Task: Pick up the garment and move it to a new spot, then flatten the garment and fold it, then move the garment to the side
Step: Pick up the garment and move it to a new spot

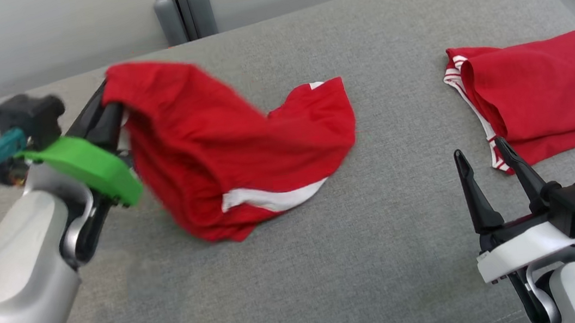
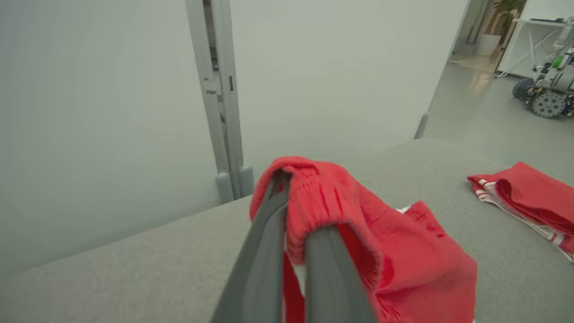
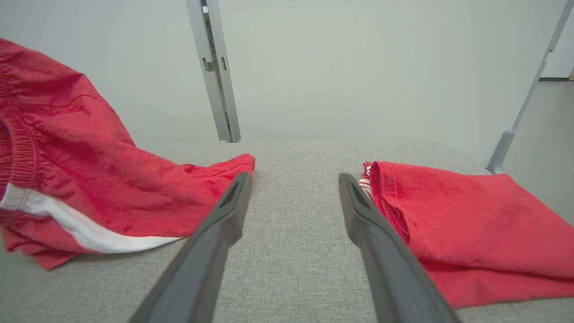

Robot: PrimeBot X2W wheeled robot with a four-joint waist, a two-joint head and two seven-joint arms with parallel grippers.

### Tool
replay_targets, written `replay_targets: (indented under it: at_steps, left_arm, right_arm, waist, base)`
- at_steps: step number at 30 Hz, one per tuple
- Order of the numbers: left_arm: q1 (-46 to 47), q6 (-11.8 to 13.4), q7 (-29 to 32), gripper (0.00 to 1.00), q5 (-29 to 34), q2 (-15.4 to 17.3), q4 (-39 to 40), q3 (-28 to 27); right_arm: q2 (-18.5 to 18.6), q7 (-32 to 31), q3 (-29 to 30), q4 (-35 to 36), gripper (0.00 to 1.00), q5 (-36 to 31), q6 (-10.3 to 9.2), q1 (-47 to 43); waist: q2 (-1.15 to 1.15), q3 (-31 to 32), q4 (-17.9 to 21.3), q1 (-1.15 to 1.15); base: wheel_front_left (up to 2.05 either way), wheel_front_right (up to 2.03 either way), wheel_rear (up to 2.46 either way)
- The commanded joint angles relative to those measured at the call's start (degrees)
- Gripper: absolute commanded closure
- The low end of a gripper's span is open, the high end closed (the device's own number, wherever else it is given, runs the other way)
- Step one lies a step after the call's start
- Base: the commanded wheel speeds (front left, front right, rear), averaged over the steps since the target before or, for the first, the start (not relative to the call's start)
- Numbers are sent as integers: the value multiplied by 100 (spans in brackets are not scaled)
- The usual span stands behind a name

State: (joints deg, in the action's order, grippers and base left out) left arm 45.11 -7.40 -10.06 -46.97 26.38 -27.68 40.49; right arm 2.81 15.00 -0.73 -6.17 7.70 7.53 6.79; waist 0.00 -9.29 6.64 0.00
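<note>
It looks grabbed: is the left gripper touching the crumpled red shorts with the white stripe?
Touching. The left wrist view shows the left gripper shut on the red shorts, waistband pinched between its jaws.

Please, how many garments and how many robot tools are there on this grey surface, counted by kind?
Red garments: 2, the lifted garment and the folded garment that lies on the surface.
Tools: 2, the left tool, shut on the lifted garment, and the right tool, open and empty.
Total: 4
</note>
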Motion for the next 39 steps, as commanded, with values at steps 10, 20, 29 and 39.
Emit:
replay_targets:
  at_steps: [10,20,29,39]
  left_arm:
    - [124,352,-473,0,172,-202,-2256,-285]
    - [-227,285,-517,0,437,-580,-2520,-703]
    - [-1240,230,-514,0,1031,-761,-1415,-1679]
    - [-2824,225,-515,0,1883,-1333,166,-2563]
  right_arm:
    - [18,24,-169,-37,0,83,-9,362]
    - [19,25,-109,-181,0,13,-9,421]
    - [19,25,-53,-257,0,-44,-9,239]
    - [19,25,15,-404,0,-89,-9,-90]
  waist:
    - [0,-730,211,0]
    - [0,-668,55,0]
    - [0,-166,-182,0]
    - [0,454,-383,0]
  base:
    - [0,0,0]
    - [0,0,0]
    - [0,0,0]
    - [0,0,0]
